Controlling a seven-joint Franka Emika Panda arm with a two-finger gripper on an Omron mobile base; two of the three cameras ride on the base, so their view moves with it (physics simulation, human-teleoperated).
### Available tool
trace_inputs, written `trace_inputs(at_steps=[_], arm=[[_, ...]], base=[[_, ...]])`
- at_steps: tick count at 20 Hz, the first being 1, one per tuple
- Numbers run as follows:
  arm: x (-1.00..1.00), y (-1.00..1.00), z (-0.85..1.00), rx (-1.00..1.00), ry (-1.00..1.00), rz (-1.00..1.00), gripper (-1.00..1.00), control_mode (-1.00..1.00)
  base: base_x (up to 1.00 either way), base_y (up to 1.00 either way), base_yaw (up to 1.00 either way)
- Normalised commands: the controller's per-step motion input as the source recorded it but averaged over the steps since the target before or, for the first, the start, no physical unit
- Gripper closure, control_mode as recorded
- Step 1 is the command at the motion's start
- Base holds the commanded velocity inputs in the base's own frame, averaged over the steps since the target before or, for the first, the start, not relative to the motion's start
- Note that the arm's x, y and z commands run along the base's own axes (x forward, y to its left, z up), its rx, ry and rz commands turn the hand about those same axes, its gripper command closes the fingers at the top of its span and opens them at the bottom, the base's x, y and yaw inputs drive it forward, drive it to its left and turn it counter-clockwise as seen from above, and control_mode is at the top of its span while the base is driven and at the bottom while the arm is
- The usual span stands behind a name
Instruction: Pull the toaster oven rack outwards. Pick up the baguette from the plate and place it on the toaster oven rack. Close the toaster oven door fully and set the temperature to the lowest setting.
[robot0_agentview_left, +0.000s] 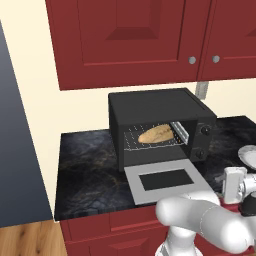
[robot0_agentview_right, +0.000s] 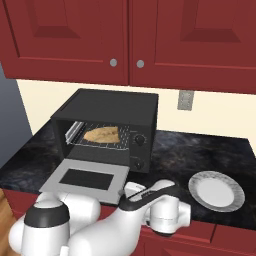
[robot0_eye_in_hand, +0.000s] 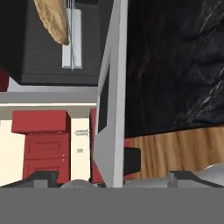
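The baguette (robot0_agentview_left: 156, 134) lies on the toaster oven rack (robot0_agentview_left: 134, 139) inside the toaster oven (robot0_agentview_left: 150, 105), whose toaster oven door (robot0_agentview_left: 145, 192) hangs flat open over the dark desk (robot0_agentview_left: 85, 170). The pincer (robot0_eye_in_hand: 113, 177) sits low at the door's front edge, fingers spread wide apart and holding nothing. An empty plate (robot0_agentview_right: 235, 200) rests to the right.

Even flat rendered light, soft shadows, sharp, no glare.

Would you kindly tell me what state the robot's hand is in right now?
Hand: open and holding nothing, its fingertips set either side of the edge of the lowered toaster oven door.
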Motion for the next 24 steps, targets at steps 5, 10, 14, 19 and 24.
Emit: trace_inputs(at_steps=[5, 10, 14, 19, 24], arm=[[0.00, 0.09, 0.01, 0.07, -0.01, 0.00, -1.00, -1.00], [0.00, 0.07, 0.00, 0.00, 0.00, 0.00, -1.00, -1.00], [0.11, 0.16, -0.03, 0.00, 0.00, 0.00, -1.00, -1.00], [0.06, 0.19, -0.12, 0.00, 0.00, 0.00, -1.00, -1.00], [0.04, 0.19, -0.05, 0.00, 0.00, 0.00, -1.00, -1.00]], base=[[0.00, 0.00, 0.00], [0.00, 0.00, 0.00], [0.00, 0.00, 0.00], [0.00, 0.00, 0.00], [0.00, 0.00, 0.00]])
